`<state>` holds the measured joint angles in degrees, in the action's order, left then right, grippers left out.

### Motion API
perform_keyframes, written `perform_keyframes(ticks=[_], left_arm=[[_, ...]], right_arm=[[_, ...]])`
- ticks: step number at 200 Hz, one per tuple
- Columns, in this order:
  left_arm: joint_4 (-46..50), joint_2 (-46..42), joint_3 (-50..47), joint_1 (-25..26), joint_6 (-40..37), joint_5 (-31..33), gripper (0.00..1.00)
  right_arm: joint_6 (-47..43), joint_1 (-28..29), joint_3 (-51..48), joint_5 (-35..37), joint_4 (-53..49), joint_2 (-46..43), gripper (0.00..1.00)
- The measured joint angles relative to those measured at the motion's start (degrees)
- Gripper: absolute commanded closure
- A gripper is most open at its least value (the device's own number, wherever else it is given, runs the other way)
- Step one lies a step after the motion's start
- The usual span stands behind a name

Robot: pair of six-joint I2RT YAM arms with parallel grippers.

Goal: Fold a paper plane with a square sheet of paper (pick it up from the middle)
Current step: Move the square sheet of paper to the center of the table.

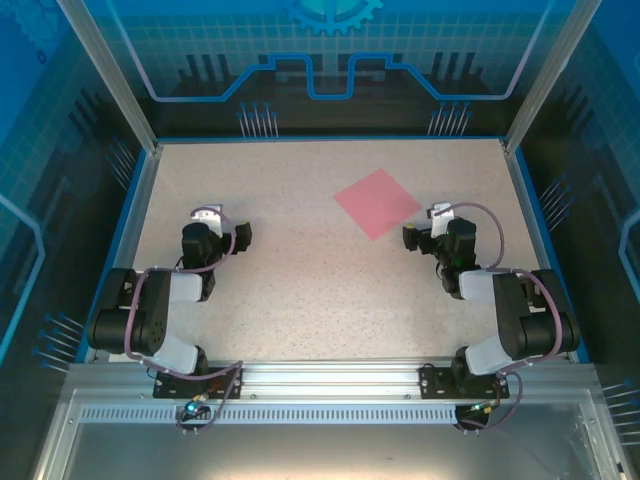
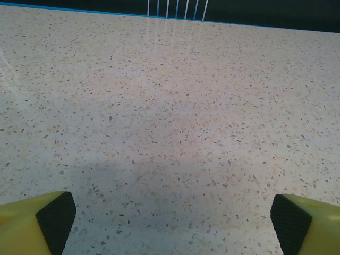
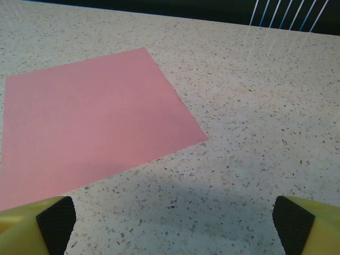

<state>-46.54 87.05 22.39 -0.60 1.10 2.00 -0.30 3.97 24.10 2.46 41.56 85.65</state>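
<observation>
The square sheet of paper (image 1: 378, 202) lies flat and unfolded on the speckled table, right of centre, turned like a diamond. In the right wrist view the pink-red sheet (image 3: 90, 119) spreads over the left half, just ahead of the fingers. My right gripper (image 1: 412, 238) hovers beside the sheet's near right corner, open, with nothing between its yellow, black-padded fingertips (image 3: 56, 223). My left gripper (image 1: 240, 236) sits at the table's left, far from the sheet, open over bare table, its fingertips (image 2: 56, 220) spread wide.
The speckled table (image 1: 300, 280) is bounded by a blue rim and aluminium posts (image 1: 110, 70) at the back corners. A metal rail (image 1: 320, 380) with both arm bases runs along the near edge.
</observation>
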Motion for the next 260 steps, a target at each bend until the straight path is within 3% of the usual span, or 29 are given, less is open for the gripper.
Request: perform_keyframes(ticks=[166,208,232,260], left_arm=[[0.02,0.0,-0.02,0.0,0.02,-0.13,0.02],[9.2,-6.82,1.22,0.0,1.31,2.34,0.01],[19.91,-12.22,6.84,0.0,5.14,4.44,0.02],[31.01,-14.82,14.88,0.0,11.61,3.72,0.02]], right_arm=[[0.0,0.0,0.15,0.11,-0.46,-0.07,0.01],[0.87,1.36,7.17,3.48,-16.35,-7.1,0.01],[5.29,3.34,15.5,4.33,-28.65,-11.06,0.0],[11.19,6.14,24.92,2.4,-39.17,-9.22,0.01]])
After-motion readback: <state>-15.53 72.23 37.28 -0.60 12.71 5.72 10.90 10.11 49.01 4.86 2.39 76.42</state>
